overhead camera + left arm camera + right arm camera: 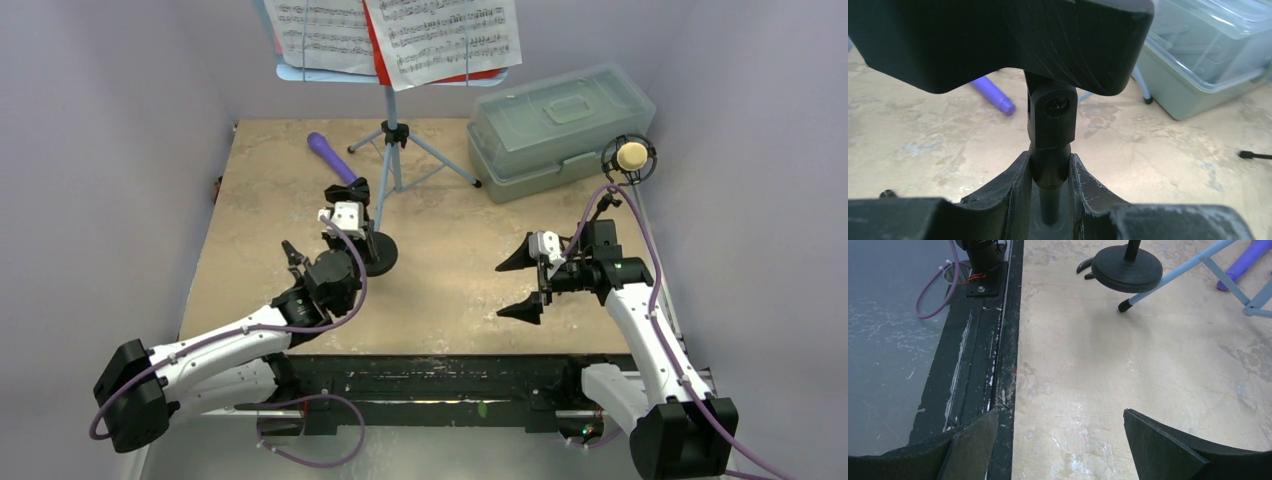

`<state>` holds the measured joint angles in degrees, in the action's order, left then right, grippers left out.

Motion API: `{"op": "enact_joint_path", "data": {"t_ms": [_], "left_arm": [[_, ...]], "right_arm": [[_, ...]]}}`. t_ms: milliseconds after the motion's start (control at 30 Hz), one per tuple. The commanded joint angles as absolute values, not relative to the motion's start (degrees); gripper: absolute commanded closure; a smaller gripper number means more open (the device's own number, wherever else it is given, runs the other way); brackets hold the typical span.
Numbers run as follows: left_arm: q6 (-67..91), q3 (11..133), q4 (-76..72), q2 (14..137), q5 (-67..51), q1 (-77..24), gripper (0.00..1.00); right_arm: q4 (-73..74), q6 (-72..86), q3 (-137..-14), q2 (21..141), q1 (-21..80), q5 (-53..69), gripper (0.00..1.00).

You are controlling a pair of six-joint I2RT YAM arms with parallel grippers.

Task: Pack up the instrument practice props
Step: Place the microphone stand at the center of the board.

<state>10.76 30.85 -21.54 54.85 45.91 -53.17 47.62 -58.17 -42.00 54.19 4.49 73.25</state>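
Purple microphone (331, 157), tan microphone (631, 155), black round-base holder (1129, 270), pale-blue music rack (391, 105). White pages (445, 35) carry black notes, with one red behind. The box (560, 125) is translucent grey-green and the worktop (450, 290) mottled beige.

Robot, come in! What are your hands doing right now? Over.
Left gripper shut on round-base mic holder stem. Right gripper open, empty. Box lid closed; rack leg beside base.

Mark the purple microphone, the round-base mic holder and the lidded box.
purple microphone (332, 158): top external view, middle of its body.
round-base mic holder (1126, 268): right wrist view, top of its disc base.
lidded box (560, 115): top external view, centre of its lid.
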Motion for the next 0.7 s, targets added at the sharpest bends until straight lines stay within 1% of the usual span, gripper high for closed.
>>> {"op": "enact_joint_path", "data": {"t_ms": [0,400,667], "left_arm": [[9.5,34.5,-25.5,54.4,47.9,-49.4,1.00],[10.8,35.7,-29.2,61.3,43.4,-33.2,1.00],[12.4,39.5,-36.3,74.0,37.2,-19.1,1.00]], "right_arm": [[48.2,-59.3,-43.8,52.9,4.6,74.6,0.01],[48.2,-59.5,-43.8,52.6,4.5,74.5,0.01],[48.3,-59.7,-43.8,52.4,4.6,74.2,0.01]]}}
